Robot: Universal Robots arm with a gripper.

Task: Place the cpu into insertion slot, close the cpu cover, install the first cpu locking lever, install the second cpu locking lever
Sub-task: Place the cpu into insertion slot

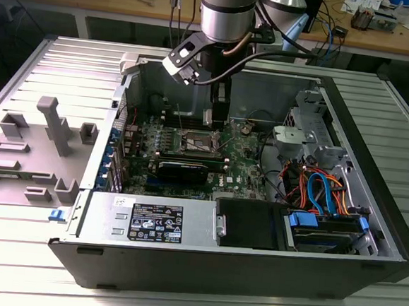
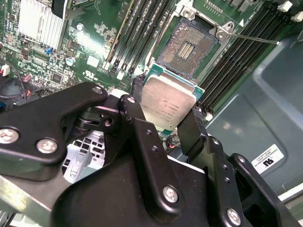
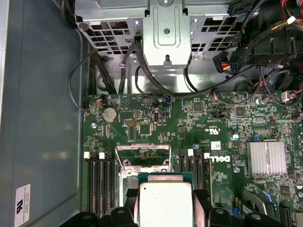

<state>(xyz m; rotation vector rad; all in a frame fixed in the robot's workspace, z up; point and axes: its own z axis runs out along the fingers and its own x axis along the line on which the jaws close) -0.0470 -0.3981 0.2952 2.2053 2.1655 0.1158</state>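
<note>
The hand grips the cpu by its edges, hovering near the open insertion slot.

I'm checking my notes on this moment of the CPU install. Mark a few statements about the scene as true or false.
1. The gripper is clamped on the cpu. True.
2. The cpu is seated in the insertion slot. False: it is between the gripper's fingers, not in the slot.
3. The insertion slot is closed over. False: its contacts lie bare.
4. Long memory slots run along both sides of the insertion slot. True.
</note>
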